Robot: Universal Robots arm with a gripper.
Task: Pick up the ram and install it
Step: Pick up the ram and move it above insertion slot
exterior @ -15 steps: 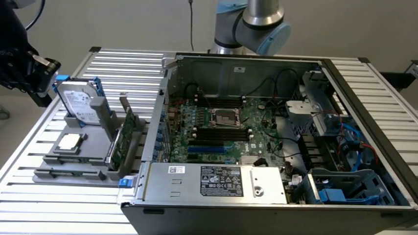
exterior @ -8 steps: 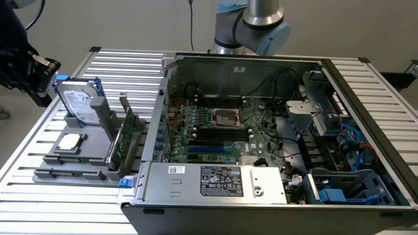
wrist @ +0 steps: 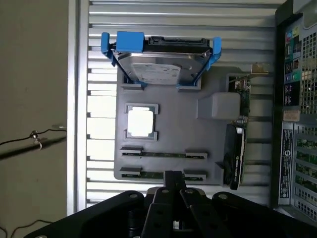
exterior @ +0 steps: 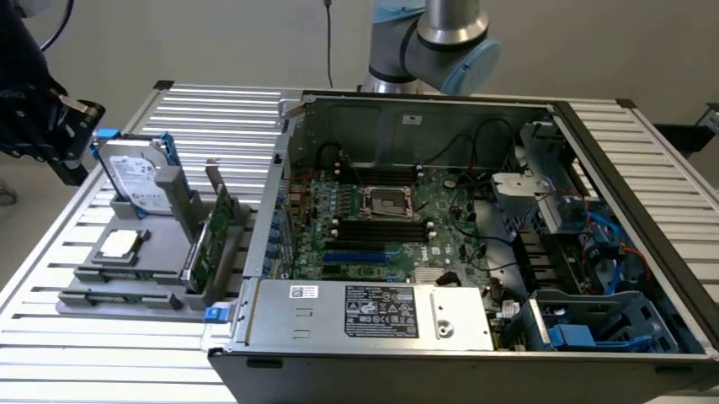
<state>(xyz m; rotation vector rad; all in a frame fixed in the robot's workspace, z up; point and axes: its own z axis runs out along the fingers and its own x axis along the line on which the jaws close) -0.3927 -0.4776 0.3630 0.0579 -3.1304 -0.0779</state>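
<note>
Two ram sticks stand on edge in the slots of the grey holder (wrist: 173,126): one ram (wrist: 163,154) and a second ram (wrist: 158,174) beside it. In the exterior view they sit at the holder's front, one ram (exterior: 121,296) nearest the table edge. My gripper (wrist: 173,179) hovers above the holder with its fingers shut on nothing, the tips over the nearer stick. In the exterior view the gripper (exterior: 56,135) hangs high at that view's left, apart from the holder (exterior: 151,252).
The holder also carries a silver hard drive (exterior: 141,177) with blue rails, a processor (exterior: 118,246) and a green expansion card (exterior: 208,244). The open computer case (exterior: 629,168) shows its motherboard with black memory slots (exterior: 382,227). A thin cable (wrist: 34,139) hangs beside the slatted table (exterior: 90,353).
</note>
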